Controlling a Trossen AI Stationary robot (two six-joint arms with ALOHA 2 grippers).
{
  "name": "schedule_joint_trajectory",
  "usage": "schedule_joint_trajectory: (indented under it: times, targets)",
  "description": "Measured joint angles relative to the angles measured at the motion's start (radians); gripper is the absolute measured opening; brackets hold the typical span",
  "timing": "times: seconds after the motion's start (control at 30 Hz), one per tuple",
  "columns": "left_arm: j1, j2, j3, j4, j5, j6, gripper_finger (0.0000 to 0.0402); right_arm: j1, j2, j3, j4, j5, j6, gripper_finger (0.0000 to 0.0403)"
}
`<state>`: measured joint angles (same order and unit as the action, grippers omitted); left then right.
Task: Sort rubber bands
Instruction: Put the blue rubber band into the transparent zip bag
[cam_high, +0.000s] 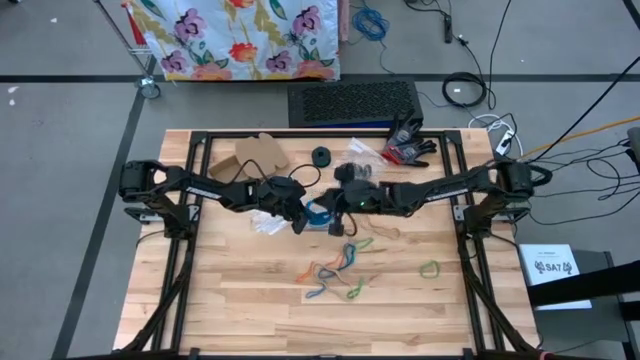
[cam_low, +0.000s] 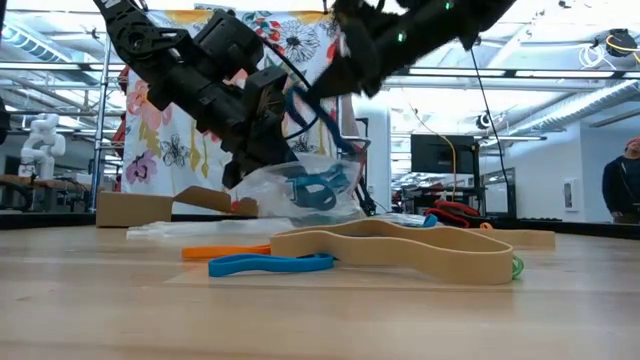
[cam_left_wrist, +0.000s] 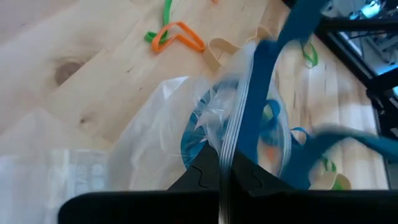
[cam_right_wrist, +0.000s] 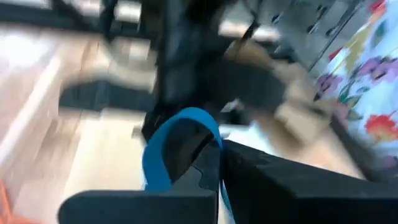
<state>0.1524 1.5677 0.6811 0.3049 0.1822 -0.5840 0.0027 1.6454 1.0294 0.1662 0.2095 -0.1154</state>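
Blurring spoils the right wrist view; only a blue band pinched between the closed fingers of the right end effector reads clearly. The left end effector is clamped shut on the rim of a clear bag, held off the surface; blue bands inside the bag are crumpled together and cannot be counted. From above, both end effectors meet over the bag, covering most of it.

The surface is pale wooden planking in a black frame. Beyond it stand a floral cloth, cables on a grey floor, and an open workshop with a person at the far right edge.

Loose rubber bands lie on the surface just in front of the bag: one cluster of blue, orange and green, overlapping too closely to count. One green band lies apart, to the right of the cluster. At surface level one tan band, one blue and one orange show nearest.
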Motion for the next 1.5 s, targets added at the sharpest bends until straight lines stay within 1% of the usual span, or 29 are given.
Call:
schedule_joint_trajectory:
  times: [0.17,0.33,0.53,0.63,0.7,0.77,0.8,0.87,0.97,1.03,1.07,1.1,1.17,1.33,1.5]
  targets:
    - [0.0,0.0,0.0,0.004,0.0,-0.012,0.0,0.026,0.096,-0.001,-0.035,-0.002,0.023,0.0]
    - [0.005,0.0,0.0,0.011,0.001,-0.012,0.0,0.054,0.14,-0.001,-0.049,-0.002,0.049,0.0]
    - [0.005,0.002,-0.001,0.09,0.043,-0.014,0.0,0.023,0.182,0.0,-0.07,-0.007,0.116,0.0]
    - [-0.004,0.002,-0.001,0.144,0.08,-0.035,0.0,0.004,0.193,-0.001,-0.083,-0.001,0.154,0.0]
    - [-0.007,0.0,0.0,0.151,0.089,-0.039,0.0,-0.007,0.194,-0.001,-0.061,0.034,0.172,0.0]
    - [-0.011,0.001,0.0,0.158,0.101,-0.039,0.0,-0.015,0.194,-0.001,-0.019,0.028,0.171,0.0]
    - [-0.011,0.001,0.0,0.164,0.107,-0.039,0.0,-0.019,0.194,0.0,-0.013,-0.007,0.169,0.0]
    - [-0.013,0.001,0.0,0.177,0.114,-0.039,0.0,-0.034,0.194,0.016,-0.058,-0.134,0.196,0.0]
    - [-0.009,0.0,0.001,0.197,0.104,-0.038,0.0,-0.06,0.194,0.06,-0.238,-0.359,0.26,0.0]
    - [-0.002,0.001,0.001,0.174,0.084,-0.038,0.0,-0.074,0.193,0.089,-0.368,-0.519,0.281,0.0]
    - [-0.001,0.001,0.001,0.159,0.076,-0.039,0.0,-0.079,0.193,0.1,-0.401,-0.582,0.284,0.0]
    - [0.0,0.001,0.001,0.144,0.065,-0.039,0.0,-0.084,0.193,0.109,-0.41,-0.615,0.284,0.0]
    - [0.002,0.0,0.001,0.11,0.043,-0.039,0.0,-0.082,0.193,0.127,-0.395,-0.581,0.274,0.0]
    - [-0.001,0.0,0.001,0.017,0.017,-0.039,0.0,-0.072,0.193,0.145,-0.302,-0.405,0.254,0.0]
    - [-0.004,0.008,0.001,-0.007,0.016,-0.039,0.0,-0.089,0.208,0.145,-0.339,-0.391,0.284,0.0]
